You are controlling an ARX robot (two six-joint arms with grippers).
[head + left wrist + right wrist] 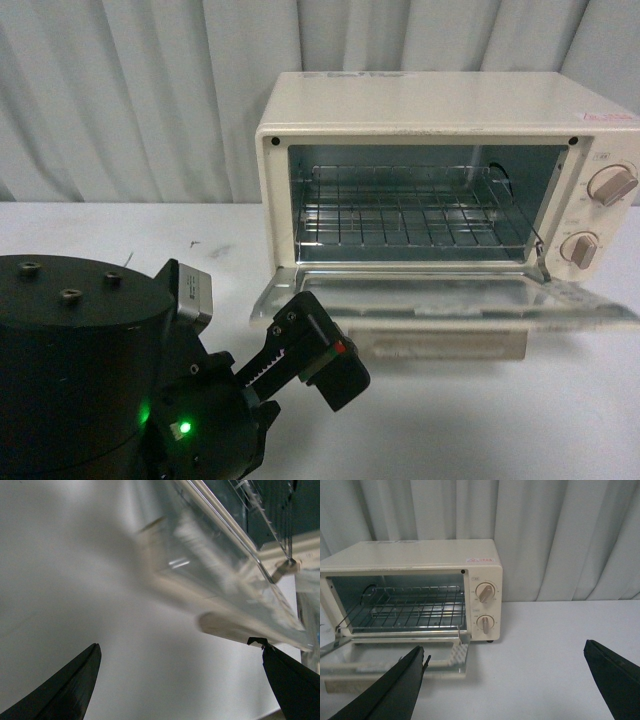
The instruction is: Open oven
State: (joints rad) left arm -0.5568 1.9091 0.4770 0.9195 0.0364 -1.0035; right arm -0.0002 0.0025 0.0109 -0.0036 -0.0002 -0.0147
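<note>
Left gripper [177,645] hangs with fingers apart near the dropped-open door [440,295] of the cream toaster oven [430,110] on the white table [560,410], wire rack [410,215] inside; right gripper [503,646] spread wide

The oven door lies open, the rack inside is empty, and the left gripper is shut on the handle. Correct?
No. The left gripper is open, not shut on the handle, as the left wrist view shows. The rest is right.

White table [480,420] before a pale, pleated curtain [130,90]
</note>
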